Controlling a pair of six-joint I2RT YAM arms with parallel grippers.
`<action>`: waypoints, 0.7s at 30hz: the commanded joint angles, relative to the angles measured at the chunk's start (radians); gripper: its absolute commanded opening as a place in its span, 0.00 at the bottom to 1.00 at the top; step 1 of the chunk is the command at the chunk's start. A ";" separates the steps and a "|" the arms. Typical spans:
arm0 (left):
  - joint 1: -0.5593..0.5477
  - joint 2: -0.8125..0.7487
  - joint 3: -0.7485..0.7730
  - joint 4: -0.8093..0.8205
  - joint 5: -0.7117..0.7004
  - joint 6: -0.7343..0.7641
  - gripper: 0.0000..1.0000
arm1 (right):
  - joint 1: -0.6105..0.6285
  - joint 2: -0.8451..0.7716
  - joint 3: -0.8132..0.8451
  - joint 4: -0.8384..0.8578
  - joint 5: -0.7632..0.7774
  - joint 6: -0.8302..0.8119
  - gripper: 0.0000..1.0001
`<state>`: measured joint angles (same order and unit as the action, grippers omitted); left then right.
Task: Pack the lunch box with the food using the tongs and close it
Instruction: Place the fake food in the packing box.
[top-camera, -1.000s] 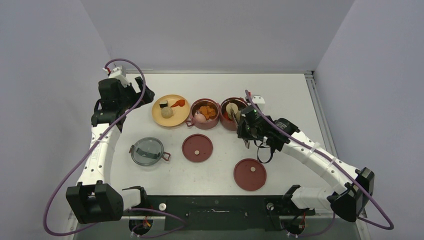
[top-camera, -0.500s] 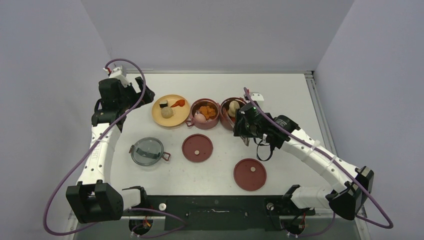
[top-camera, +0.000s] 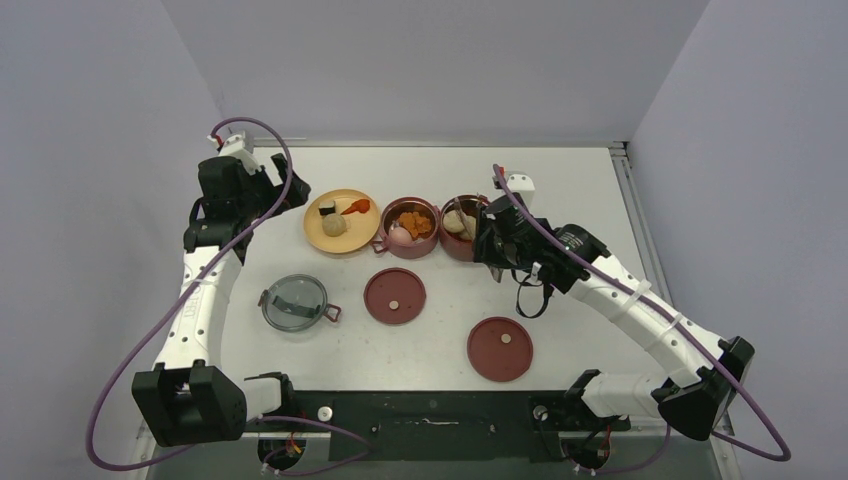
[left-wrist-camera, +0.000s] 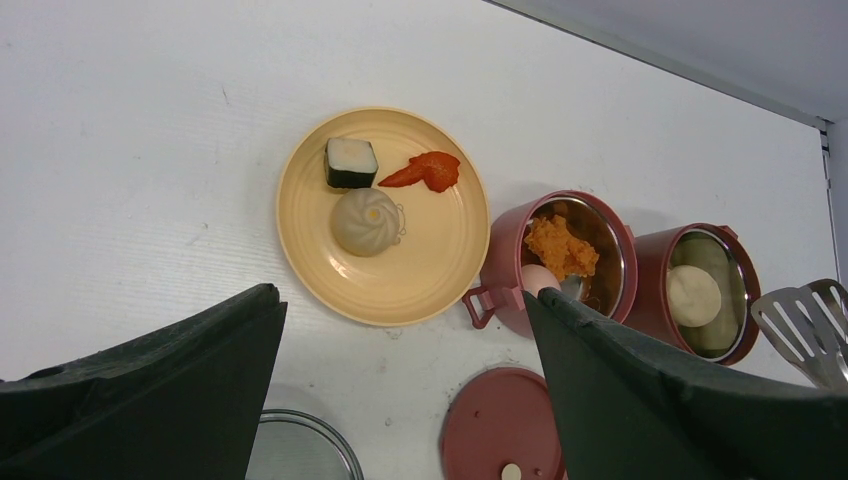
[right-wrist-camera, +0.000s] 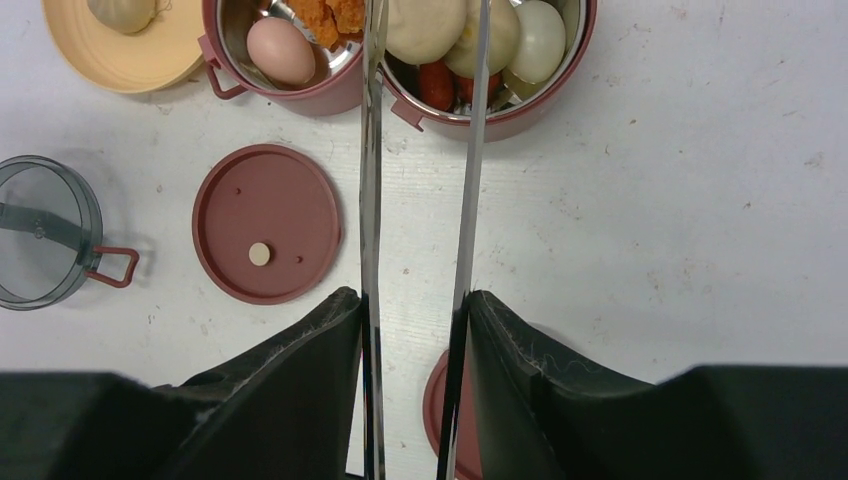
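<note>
My right gripper (right-wrist-camera: 415, 300) is partly open on the silver tongs (right-wrist-camera: 373, 150), one finger against each arm. The two arms stand apart and reach over the right maroon container (right-wrist-camera: 500, 122). That container holds a pale bun (right-wrist-camera: 425, 25), a white egg (right-wrist-camera: 538, 40) and a red piece (right-wrist-camera: 437, 85). The left container (right-wrist-camera: 290, 98) holds a pinkish egg (right-wrist-camera: 279, 50) and orange food (left-wrist-camera: 560, 245). A dumpling (left-wrist-camera: 366, 221), a black-and-white piece (left-wrist-camera: 351, 162) and a red piece (left-wrist-camera: 425, 170) lie on the yellow plate (left-wrist-camera: 440, 250). High at the back left, my left gripper (left-wrist-camera: 400, 295) is open and holds nothing.
Two flat maroon lids (top-camera: 394, 295) (top-camera: 499, 348) lie in front of the containers. The grey translucent lid (top-camera: 294, 302) sits at the front left. Walls close in the table on the left, back and right.
The tongs' arms have spread apart over the right container, and the right gripper has risen slightly. The left arm has not moved.
</note>
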<state>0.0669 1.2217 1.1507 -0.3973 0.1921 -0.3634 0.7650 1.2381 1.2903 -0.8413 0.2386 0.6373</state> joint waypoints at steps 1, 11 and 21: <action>-0.004 0.001 0.009 0.056 0.007 -0.002 0.97 | -0.007 -0.010 0.011 0.043 0.022 -0.023 0.40; -0.008 0.002 0.009 0.055 0.006 -0.002 0.97 | -0.031 0.094 -0.019 0.135 -0.052 -0.078 0.38; -0.009 -0.001 0.010 0.056 0.009 -0.002 0.97 | -0.060 0.141 -0.025 0.003 0.028 -0.075 0.36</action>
<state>0.0643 1.2255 1.1507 -0.3969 0.1921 -0.3630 0.7193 1.4036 1.2552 -0.7792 0.1795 0.5648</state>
